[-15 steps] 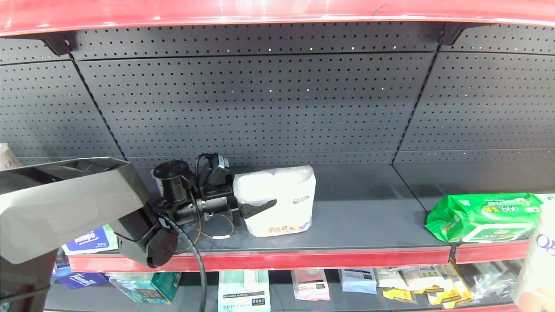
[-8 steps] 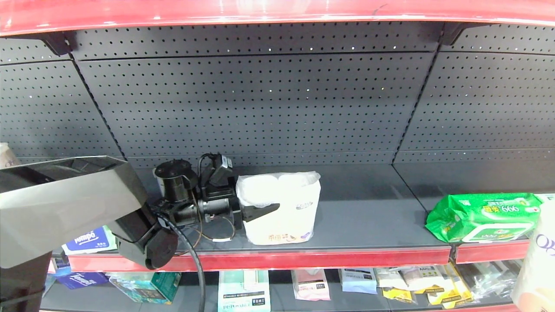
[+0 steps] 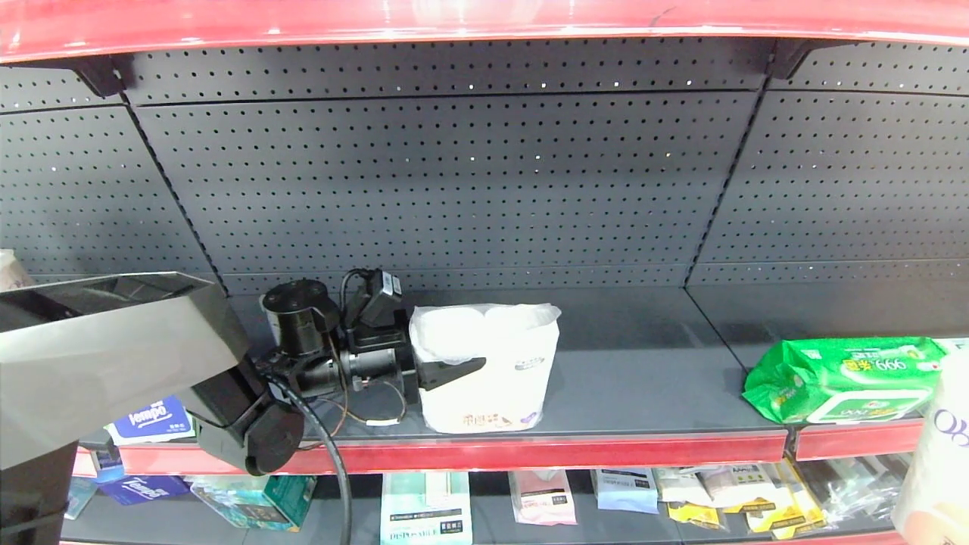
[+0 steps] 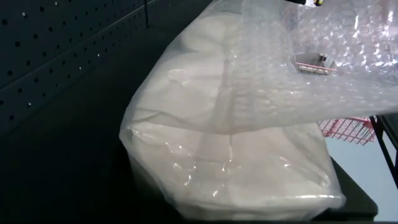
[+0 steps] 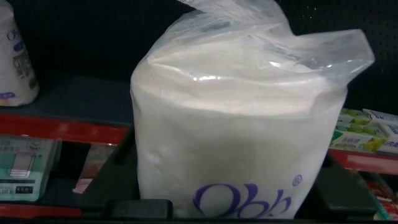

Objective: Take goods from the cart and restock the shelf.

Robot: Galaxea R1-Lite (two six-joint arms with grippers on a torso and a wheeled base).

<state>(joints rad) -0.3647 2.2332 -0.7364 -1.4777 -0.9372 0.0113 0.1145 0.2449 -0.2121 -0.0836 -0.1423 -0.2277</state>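
Your left gripper (image 3: 462, 356) clamps the white tissue pack (image 3: 492, 386), which stands on the shelf (image 3: 643, 378) at 6 o'clock, just behind the red front lip (image 3: 606, 448). Withdraw before letting go fully and you could drag it over that lip. Your right gripper (image 5: 233, 186) grips a second pack (image 5: 236, 124).

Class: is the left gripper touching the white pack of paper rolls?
Touching. Head view shows the left gripper clamped on the white pack, one finger across its front.

Three white roll packs (image 3: 484, 367) (image 3: 935, 462) (image 3: 9, 274), one green wipes pack (image 3: 840, 378) and two blue packs (image 3: 155, 418) (image 3: 140, 486).
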